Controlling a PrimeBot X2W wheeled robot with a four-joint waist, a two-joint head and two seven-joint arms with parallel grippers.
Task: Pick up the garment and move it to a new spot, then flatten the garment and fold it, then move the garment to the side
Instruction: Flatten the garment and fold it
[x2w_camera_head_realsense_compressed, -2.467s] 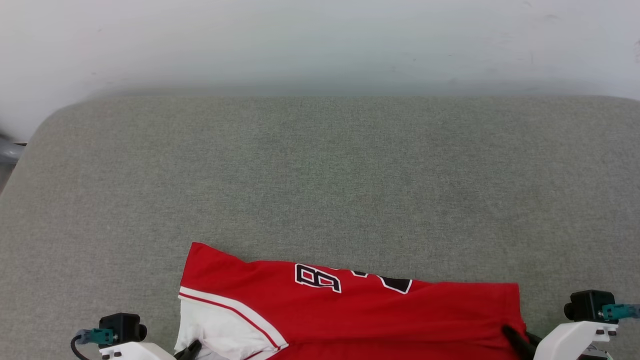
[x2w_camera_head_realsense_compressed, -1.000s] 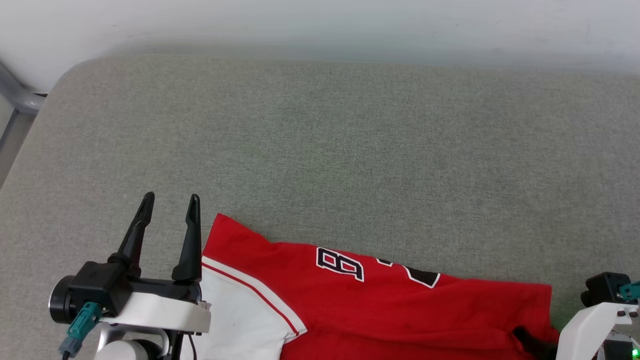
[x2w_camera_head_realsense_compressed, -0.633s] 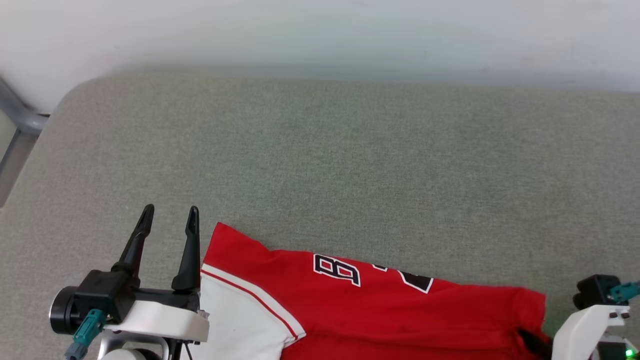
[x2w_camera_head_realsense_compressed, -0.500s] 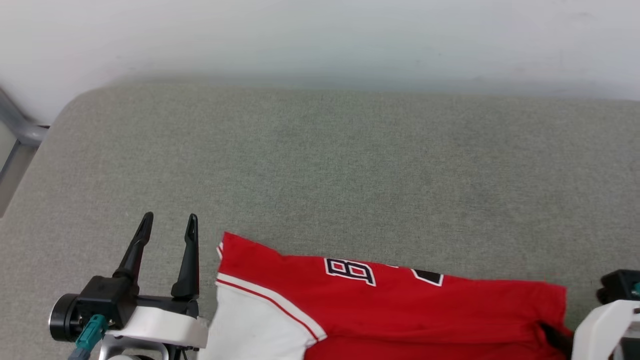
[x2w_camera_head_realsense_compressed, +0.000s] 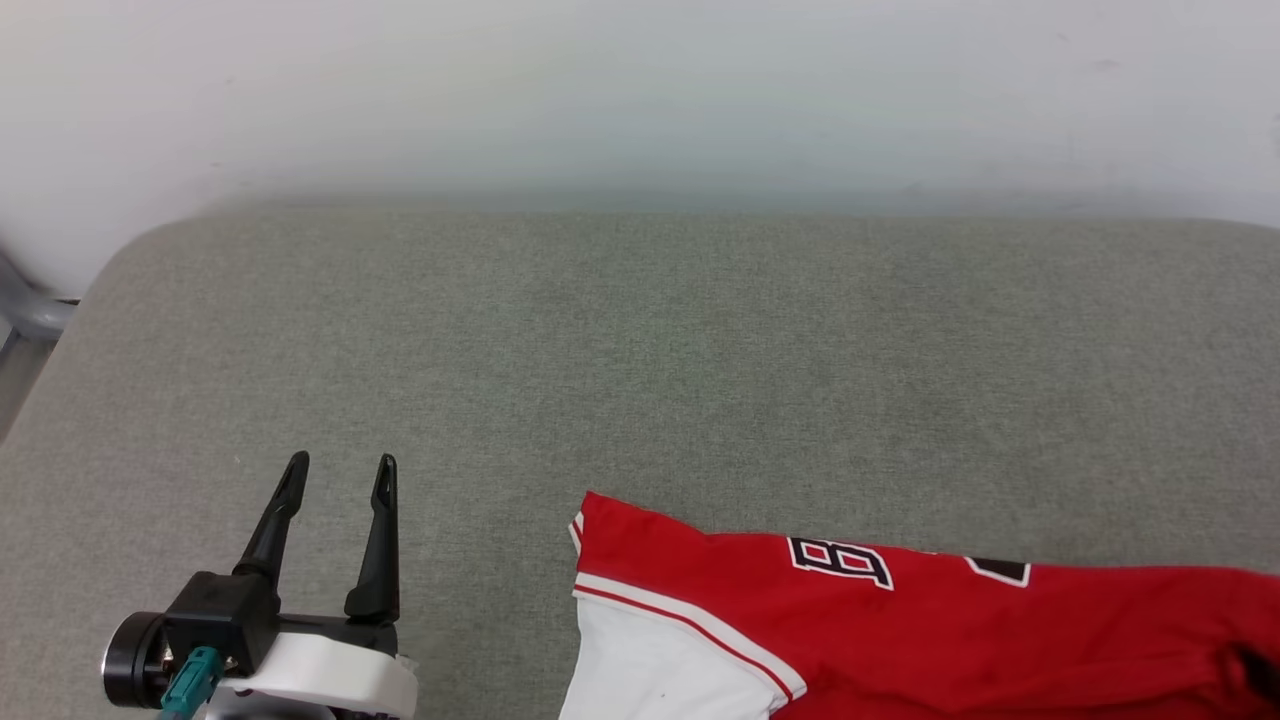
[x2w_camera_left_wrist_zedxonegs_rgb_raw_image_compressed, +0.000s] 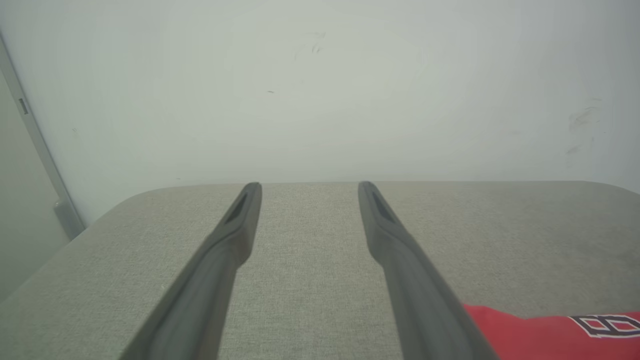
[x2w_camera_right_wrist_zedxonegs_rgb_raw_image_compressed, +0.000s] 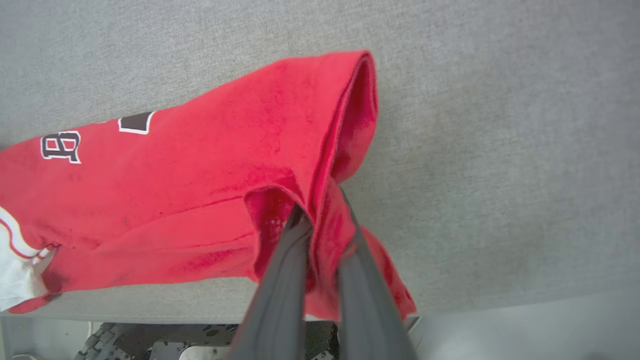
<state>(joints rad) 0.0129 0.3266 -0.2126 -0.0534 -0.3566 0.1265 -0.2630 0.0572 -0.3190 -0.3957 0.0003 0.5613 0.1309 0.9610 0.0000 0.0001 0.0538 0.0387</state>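
The garment (x2w_camera_head_realsense_compressed: 900, 630), a red jersey with a white sleeve and black-and-white numerals, lies folded along the near edge at the lower right of the head view. My right gripper (x2w_camera_right_wrist_zedxonegs_rgb_raw_image_compressed: 322, 220) is shut on the garment (x2w_camera_right_wrist_zedxonegs_rgb_raw_image_compressed: 200, 175) at its red right-hand hem, and cloth bunches around the fingers. My left gripper (x2w_camera_head_realsense_compressed: 340, 465) hovers open and empty over bare surface, well to the left of the sleeve. In the left wrist view the left gripper (x2w_camera_left_wrist_zedxonegs_rgb_raw_image_compressed: 308, 186) points at the wall, with a strip of the garment (x2w_camera_left_wrist_zedxonegs_rgb_raw_image_compressed: 550, 330) at the bottom right.
A grey padded surface (x2w_camera_head_realsense_compressed: 640, 350) stretches back to a white wall (x2w_camera_head_realsense_compressed: 640, 90). A grey metal post (x2w_camera_head_realsense_compressed: 25, 315) stands off its left corner. In the right wrist view the surface's near edge (x2w_camera_right_wrist_zedxonegs_rgb_raw_image_compressed: 150, 312) runs just under the garment, with dark machinery (x2w_camera_right_wrist_zedxonegs_rgb_raw_image_compressed: 150, 345) below it.
The right gripper closed on the hem, and the garment has slid to the right, away from the left gripper. The left gripper opened. The head view shifted too.
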